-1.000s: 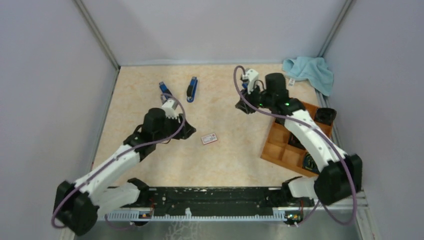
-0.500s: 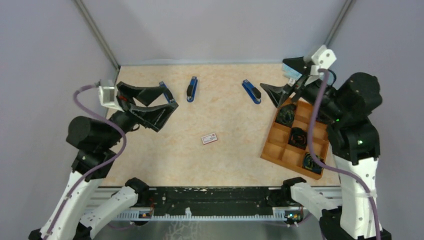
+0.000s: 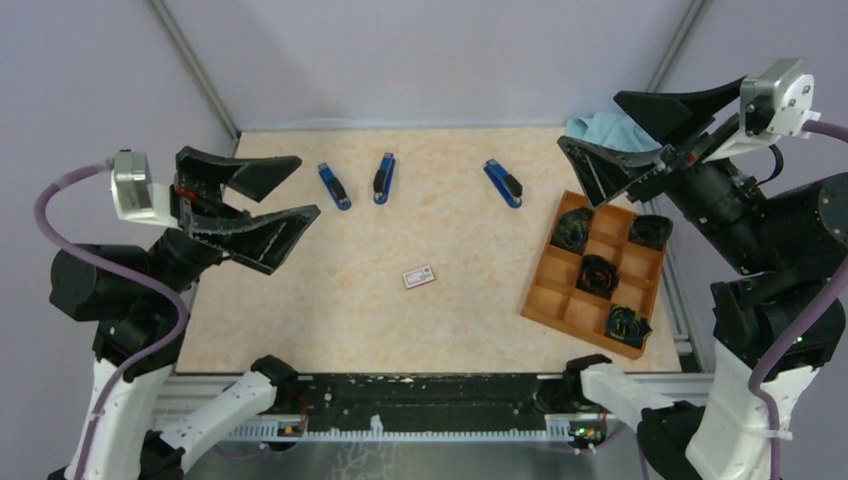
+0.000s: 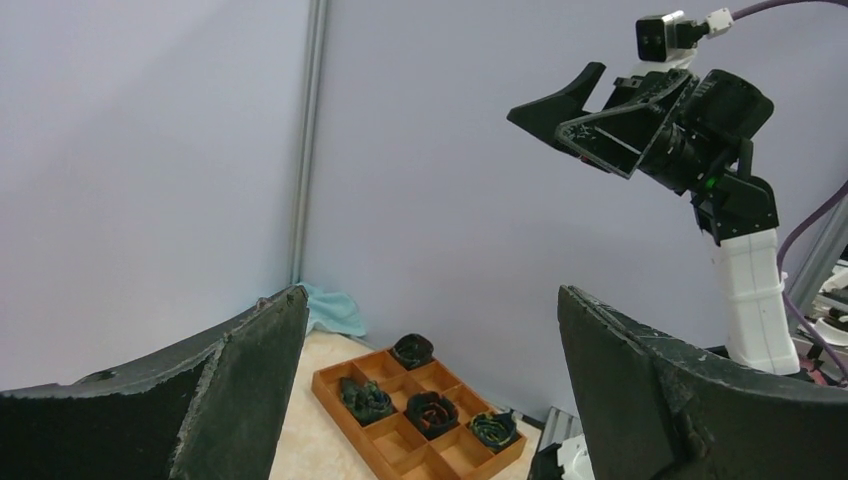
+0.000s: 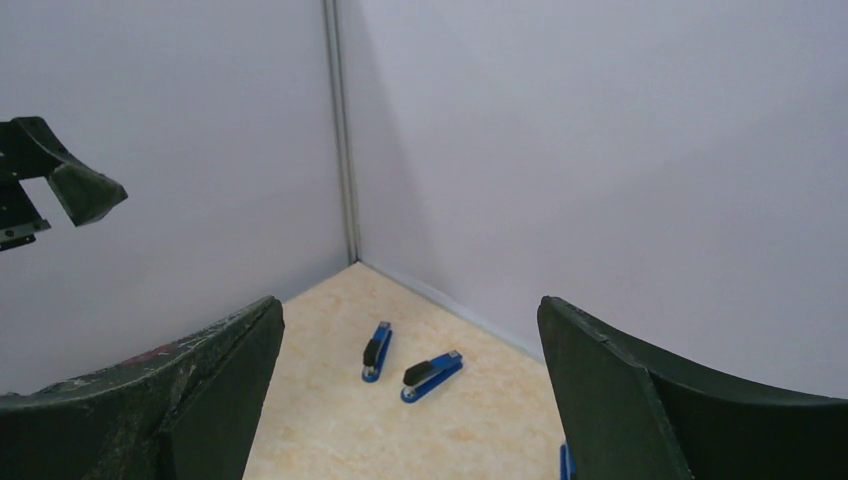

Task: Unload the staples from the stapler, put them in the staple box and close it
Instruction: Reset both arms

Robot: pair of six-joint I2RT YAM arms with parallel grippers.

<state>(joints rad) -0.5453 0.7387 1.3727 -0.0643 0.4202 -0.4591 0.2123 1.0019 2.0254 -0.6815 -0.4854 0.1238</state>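
Note:
Three blue staplers lie shut along the far part of the table: a left stapler (image 3: 334, 186), a middle stapler (image 3: 384, 178) and a right stapler (image 3: 503, 183). The right wrist view shows two of them (image 5: 376, 352) (image 5: 432, 375) far below. The staples are not in view. My left gripper (image 3: 305, 185) (image 4: 428, 300) hangs high over the table's left side, open and empty. On the right, above the tray's far end, my right gripper (image 3: 590, 120) (image 5: 410, 300) is raised, open and empty. Neither gripper touches a stapler.
A small white box with a red label (image 3: 419, 277) lies mid-table. A wooden compartment tray (image 3: 565, 305) (image 4: 398, 447) at the right holds several dark rolled items (image 3: 598, 272). A teal cloth (image 3: 600, 128) sits in the far right corner. Grey walls enclose the table.
Both arms have lifted off the table and pulled back toward their sides. Both grippers, low by the left and right staplers a second ago, have opened wide.

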